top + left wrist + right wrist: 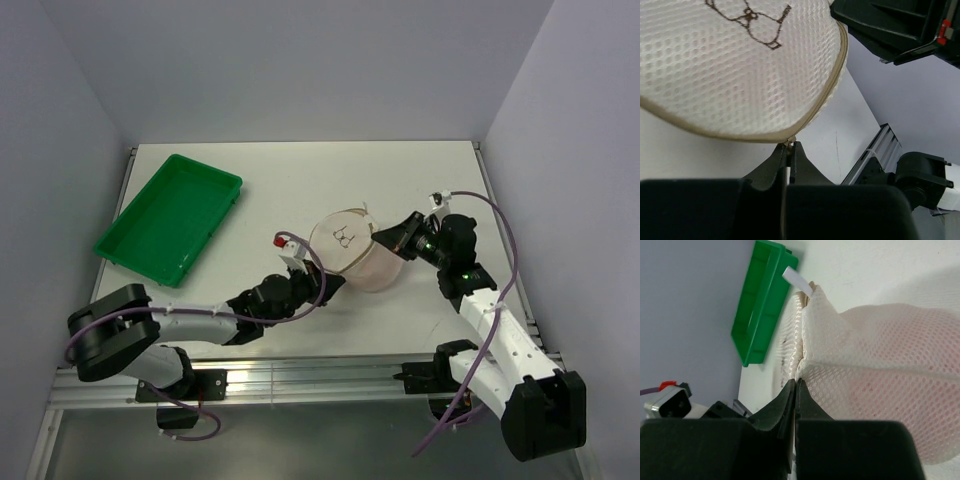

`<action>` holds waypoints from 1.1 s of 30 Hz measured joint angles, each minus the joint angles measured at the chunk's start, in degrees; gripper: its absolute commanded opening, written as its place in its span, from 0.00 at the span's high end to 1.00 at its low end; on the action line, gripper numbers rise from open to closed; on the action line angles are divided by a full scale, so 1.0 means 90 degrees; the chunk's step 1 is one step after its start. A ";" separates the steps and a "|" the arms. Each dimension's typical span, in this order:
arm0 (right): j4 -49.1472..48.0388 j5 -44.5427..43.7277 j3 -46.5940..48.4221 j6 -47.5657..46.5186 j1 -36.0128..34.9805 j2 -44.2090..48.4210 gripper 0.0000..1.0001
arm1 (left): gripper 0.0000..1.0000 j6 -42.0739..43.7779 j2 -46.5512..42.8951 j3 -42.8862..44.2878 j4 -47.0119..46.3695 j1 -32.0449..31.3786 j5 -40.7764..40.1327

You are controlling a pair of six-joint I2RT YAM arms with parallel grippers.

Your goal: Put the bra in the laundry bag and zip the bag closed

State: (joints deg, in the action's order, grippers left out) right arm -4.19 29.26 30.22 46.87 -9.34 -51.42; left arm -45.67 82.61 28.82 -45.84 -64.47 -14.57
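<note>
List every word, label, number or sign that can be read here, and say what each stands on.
No readable words, brands or numbers in any view.
Sign only: a dark bra outline, printed on the white mesh laundry bag.
White tag at the bag's seam: no writing visible on it.

Central laundry bag point(350, 250) as main obstacle, left end effector point(322, 284) at its near rim, right end effector point(382, 240) at its right edge; green tray point(170, 217) filling far left; open tabletop point(330, 170) behind bag
</note>
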 measured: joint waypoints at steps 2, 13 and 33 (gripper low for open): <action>0.0100 -0.0002 0.0151 -0.0100 -0.0002 -0.0119 1.00 | 1.00 0.0058 -0.0386 -0.0206 0.0090 0.0000 -0.0148; -0.0061 0.0799 0.0668 -0.0214 -0.0393 -0.1557 0.66 | 1.00 0.0801 -0.2509 -0.0678 0.1379 -0.0221 -0.1246; 0.0680 -0.1841 -0.0483 0.0146 -0.2261 0.1418 0.16 | 1.00 0.1343 -0.0894 0.0551 0.1661 -0.0726 -0.1761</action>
State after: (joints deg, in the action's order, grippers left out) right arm 1.93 12.69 25.87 48.18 -29.69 -38.65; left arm -33.58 74.56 33.78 -30.89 -71.00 -30.41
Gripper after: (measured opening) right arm 0.838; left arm 0.036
